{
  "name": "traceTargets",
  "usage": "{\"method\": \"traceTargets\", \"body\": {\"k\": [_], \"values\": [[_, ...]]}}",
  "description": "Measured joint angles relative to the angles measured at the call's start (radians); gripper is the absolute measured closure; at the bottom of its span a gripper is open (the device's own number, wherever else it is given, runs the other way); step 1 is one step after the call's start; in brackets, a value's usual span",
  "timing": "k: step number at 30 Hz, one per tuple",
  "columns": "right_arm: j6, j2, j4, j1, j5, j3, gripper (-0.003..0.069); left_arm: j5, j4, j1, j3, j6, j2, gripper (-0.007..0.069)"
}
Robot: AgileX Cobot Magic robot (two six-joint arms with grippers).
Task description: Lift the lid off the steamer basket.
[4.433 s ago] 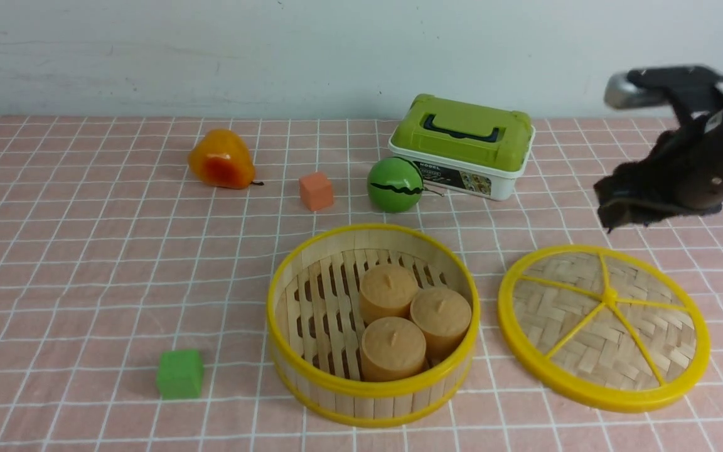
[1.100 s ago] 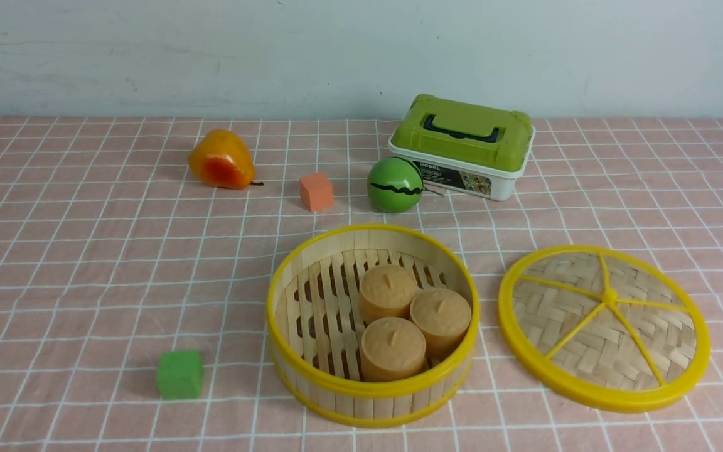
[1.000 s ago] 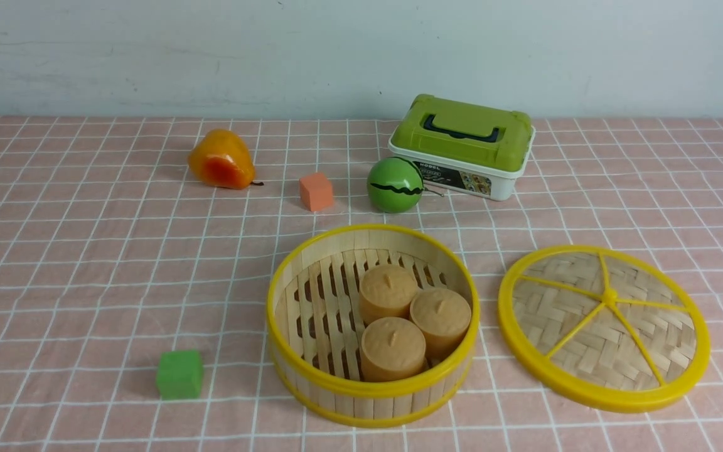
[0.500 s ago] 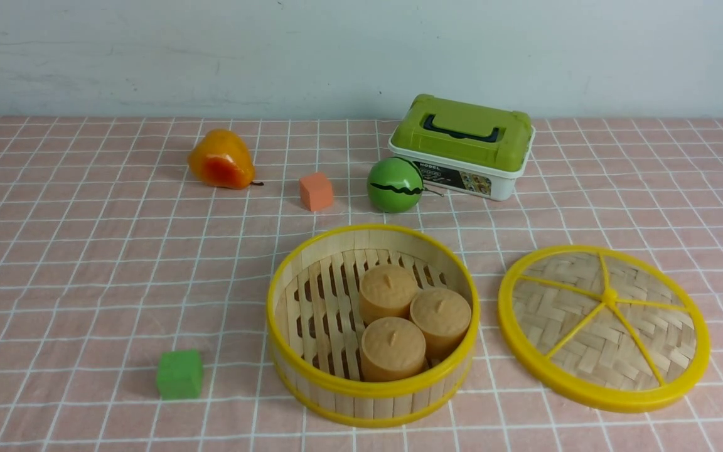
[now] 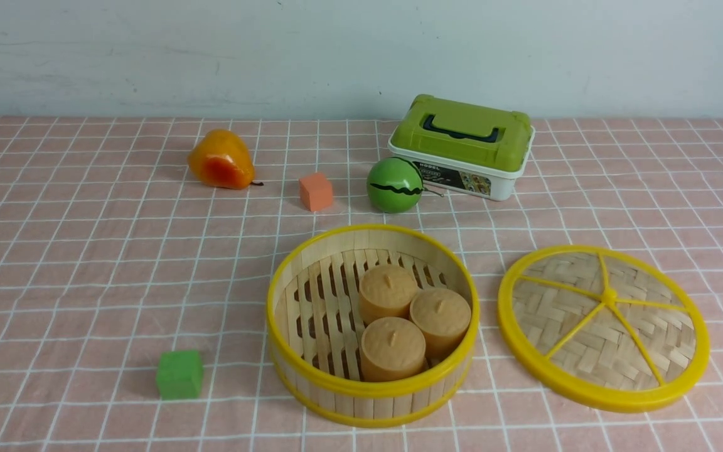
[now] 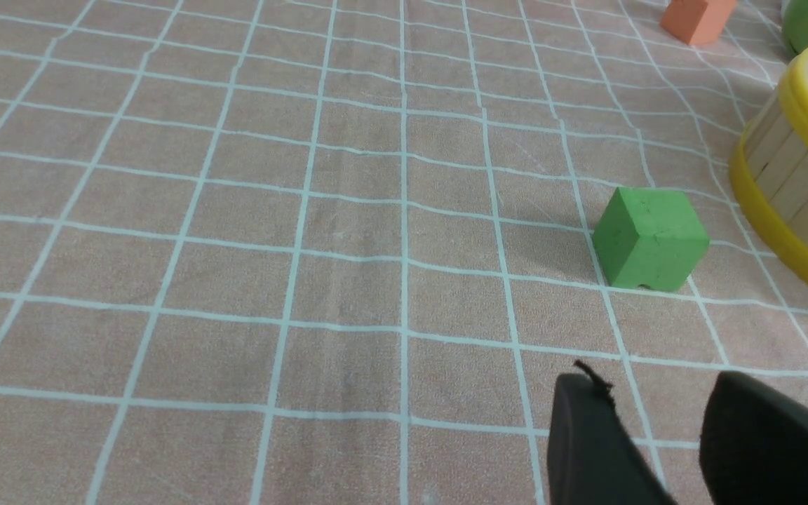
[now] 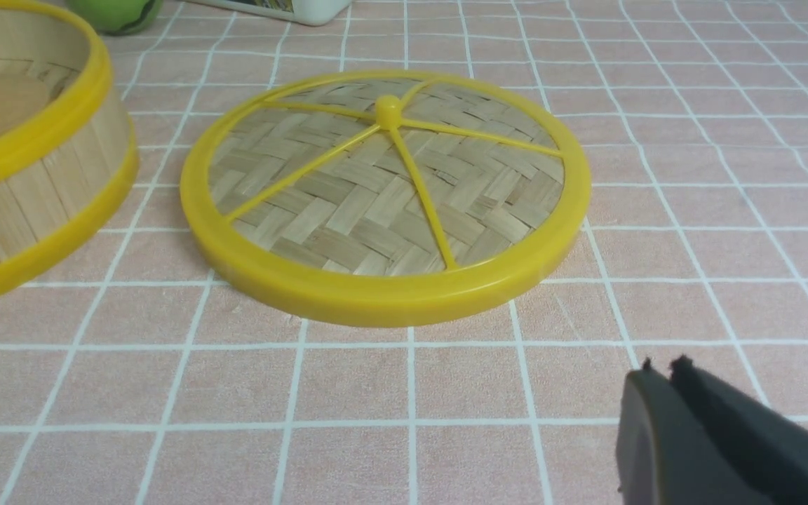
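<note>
Lid: woven bamboo disc, yellow rim, flat ahead of right gripper, which is pinched together, empty; left gripper parted, empty.

Left gripper parted, empty — right gripper pressed together, empty, both low.

The front view looks forward and down over the whole tabletop toward the back wall, from some way off. The left wrist view sits low and close, facing the green cube and the steamer basket; the front view shares both. The right wrist view, equally low, faces the lid, which the front view also shows.
</note>
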Motion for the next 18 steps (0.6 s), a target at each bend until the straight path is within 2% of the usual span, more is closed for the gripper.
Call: {"method": "traceTargets", "body": {"k": [18], "values": [[0.0,0.0,0.0,0.0,0.0,0.0,0.0631,0.0,0.0,0.0,0.0,0.0,0.0,0.0386]]}}
